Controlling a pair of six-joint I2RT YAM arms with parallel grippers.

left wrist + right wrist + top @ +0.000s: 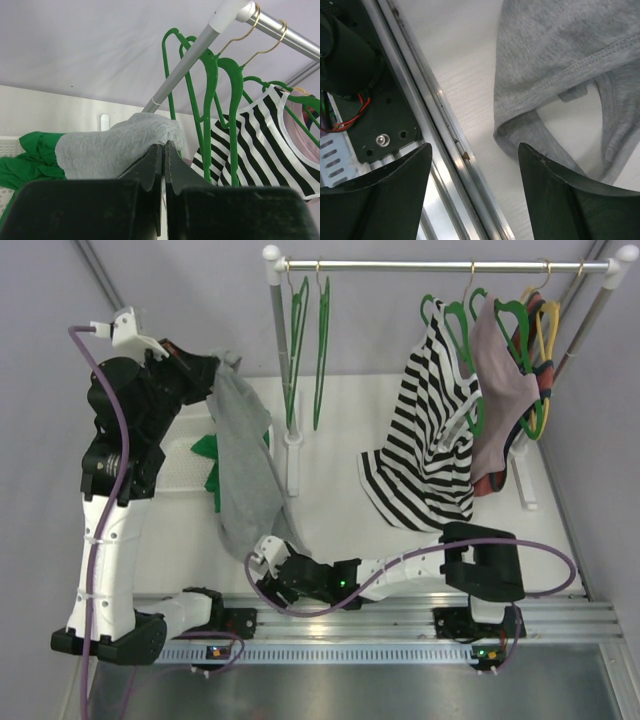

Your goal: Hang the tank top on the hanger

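- While it is raised above the far-left part of the table (pixel 330 490), the left gripper (pixel 164 150) is seen clamped shut on a fold of the tank top (pixel 245 455). In its wrist view the grey knit is bunched over the closed fingers (pixel 150 167).
- From that grip the tank top is hung down in a long drape, and its lower end is laid on the table towards the near edge.
- The right gripper (pixel 474 150) is held low at the near edge, left of the middle, with its jaws spread apart and nothing caught between them.
- A strap loop of the tank top is seen flat on the table just ahead of one right finger (pixel 570 195); whether they touch cannot be told.
- Bare table and the metal track (pixel 447 150) along the near edge are seen between the right fingers.
- A green hanger (pixel 295 350) is hung bare by its gold hook at the left end of the rail (pixel 420 264) over the far edge. A second hanger (pixel 322 350) is hung just beside it, and both are near the drape but apart from it.
- A striped top (pixel 425 440) is hung right of the rail's middle, with a pink garment (pixel 505 400) beside it towards the right end.
- A green garment (pixel 30 160) is seen at the left edge, behind the drape.
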